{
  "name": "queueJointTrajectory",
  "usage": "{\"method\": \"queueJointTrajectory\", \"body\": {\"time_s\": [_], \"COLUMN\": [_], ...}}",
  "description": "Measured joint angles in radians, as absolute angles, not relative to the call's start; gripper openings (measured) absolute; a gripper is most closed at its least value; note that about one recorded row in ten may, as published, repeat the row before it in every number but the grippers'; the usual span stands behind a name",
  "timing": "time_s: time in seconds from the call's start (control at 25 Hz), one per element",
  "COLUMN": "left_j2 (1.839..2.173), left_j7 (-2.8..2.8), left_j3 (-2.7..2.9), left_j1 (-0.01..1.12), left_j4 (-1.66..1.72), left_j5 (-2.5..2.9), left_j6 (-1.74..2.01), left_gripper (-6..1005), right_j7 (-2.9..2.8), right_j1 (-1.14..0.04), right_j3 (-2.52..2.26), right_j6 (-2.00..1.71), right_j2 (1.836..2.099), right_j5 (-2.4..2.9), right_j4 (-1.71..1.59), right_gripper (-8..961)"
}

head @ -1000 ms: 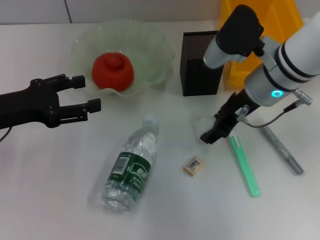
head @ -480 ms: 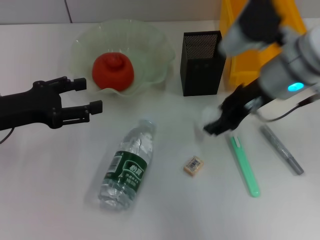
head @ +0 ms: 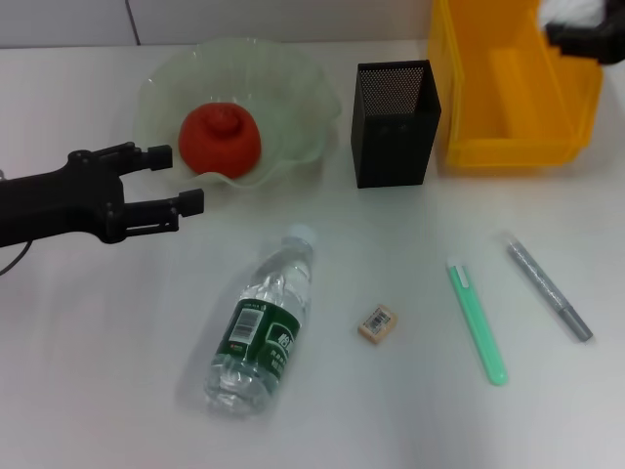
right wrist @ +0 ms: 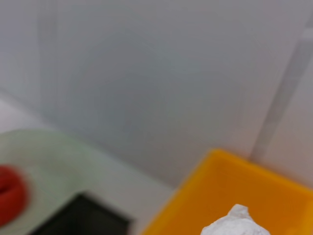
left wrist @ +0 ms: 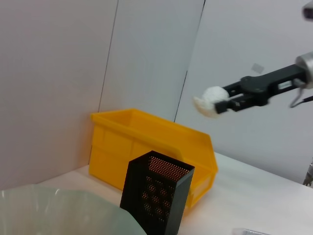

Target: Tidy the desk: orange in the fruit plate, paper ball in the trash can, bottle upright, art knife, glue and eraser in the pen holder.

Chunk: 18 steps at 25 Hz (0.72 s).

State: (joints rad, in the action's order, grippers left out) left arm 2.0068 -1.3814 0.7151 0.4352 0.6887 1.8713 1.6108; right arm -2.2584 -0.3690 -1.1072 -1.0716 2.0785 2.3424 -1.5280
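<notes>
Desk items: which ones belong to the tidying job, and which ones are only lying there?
Part of the job:
orange in the fruit plate
paper ball held by the right gripper above the trash can
bottle, lying down
eraser
pen holder
green art knife
grey glue pen

Just lying about:
nothing seen; the left gripper is idle, open.

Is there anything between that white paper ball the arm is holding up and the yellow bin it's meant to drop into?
Nothing visible. The right gripper holds the paper ball in the air above the trash can, whose top is open with no lid. The pen holder stands beside the bin, not over it.
</notes>
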Motion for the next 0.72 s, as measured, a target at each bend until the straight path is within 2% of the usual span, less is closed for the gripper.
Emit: {"method": "queueJointTrajectory", "body": {"time_s": [0.4, 0.6, 0.72], "left_j2": [2.017, 2.014, 2.009], "left_j7": [-1.395, -1.429, -1.479], "left_j3": [0.718, 0.718, 0.718], "left_j1": [0.447, 0.452, 0.454], "left_j4": [0.689, 0.689, 0.692], "left_j5": [1.872, 1.872, 1.875], "left_j6": [1.612, 1.617, 1.615], "left_gripper": [808, 803, 799], "right_j7": [-2.049, -2.047, -2.045], "right_j1": [-0.546, -0.537, -0.504], "right_j3": [-1.028, -1.028, -1.028], "right_j6": [-0.947, -0.941, -0.949], "right_j2": [2.073, 2.078, 2.078], "right_j5": [2.257, 2.25, 2.205], "right_j4": [-1.161, -1.179, -1.201], "right_gripper": [543, 543, 575]}}
